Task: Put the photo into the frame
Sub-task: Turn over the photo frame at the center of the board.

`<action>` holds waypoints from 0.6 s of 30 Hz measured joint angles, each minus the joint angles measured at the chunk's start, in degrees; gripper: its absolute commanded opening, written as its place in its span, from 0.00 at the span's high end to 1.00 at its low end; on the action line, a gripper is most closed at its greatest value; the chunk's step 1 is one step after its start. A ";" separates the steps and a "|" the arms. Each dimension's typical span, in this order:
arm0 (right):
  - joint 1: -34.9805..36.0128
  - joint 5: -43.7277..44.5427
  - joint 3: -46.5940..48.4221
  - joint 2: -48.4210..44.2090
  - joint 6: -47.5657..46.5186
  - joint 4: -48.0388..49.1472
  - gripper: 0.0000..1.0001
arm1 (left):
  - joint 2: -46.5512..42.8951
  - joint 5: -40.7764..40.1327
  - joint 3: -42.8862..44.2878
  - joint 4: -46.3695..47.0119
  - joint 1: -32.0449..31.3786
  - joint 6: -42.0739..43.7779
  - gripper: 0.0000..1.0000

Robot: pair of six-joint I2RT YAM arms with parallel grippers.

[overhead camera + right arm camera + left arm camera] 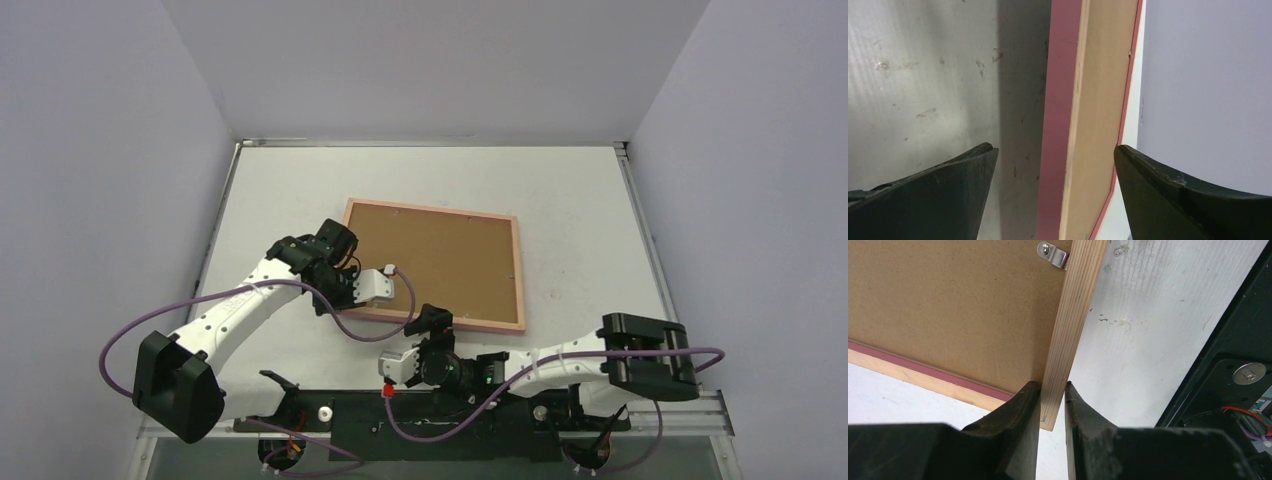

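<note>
Pink-edged frame (519, 272), pale wood back; backing board (440, 255) plain brown.

The left fingers (1018, 430) stand pinched close together, while the right fingers (948, 195) spread wide.

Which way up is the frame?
Face down: the frame shows its pale wood back, with the brown backing board and metal clip on top.

Overhead view: pinkish thin-railed rectangular picture frame (520, 270) lying flat on the white table (590, 220), a brown fibreboard backing board (440, 260) filling it. The left gripper (338, 300) is at its near-left corner and the right gripper (437, 322) at its near rail.
</note>
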 measured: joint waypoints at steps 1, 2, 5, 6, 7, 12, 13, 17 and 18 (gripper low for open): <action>-0.20 0.55 -0.15 1.75 -1.22 2.29 0.10 | -0.02 -0.02 0.00 0.00 0.07 0.02 1.00; -0.48 1.11 -0.39 3.41 -2.49 4.68 0.10 | -0.02 -0.02 0.00 -0.02 0.11 0.02 1.00; -1.44 2.47 -1.36 7.89 -5.95 11.50 0.10 | -0.04 0.02 0.00 -0.04 0.20 0.17 1.00; -1.88 3.04 -1.68 9.46 -7.19 13.92 0.10 | -0.09 0.04 0.00 -0.07 0.20 0.20 1.00; -2.32 3.69 -2.08 10.91 -8.17 16.26 0.09 | -0.13 0.15 0.00 -0.09 0.22 0.26 1.00; -3.89 6.14 -3.61 13.90 -11.28 24.98 0.03 | -0.76 0.42 0.00 -0.11 0.44 0.76 1.00; -4.09 6.56 -3.61 14.45 -11.72 26.62 0.00 | -0.87 0.44 0.00 -0.11 0.44 0.83 1.00; -4.63 7.82 -3.17 17.00 -13.20 31.06 0.25 | -1.01 0.48 0.00 -0.15 0.46 1.03 1.00; -4.63 8.02 -2.82 17.55 -13.35 31.39 0.31 | -1.01 0.50 0.00 -0.15 0.48 1.05 1.00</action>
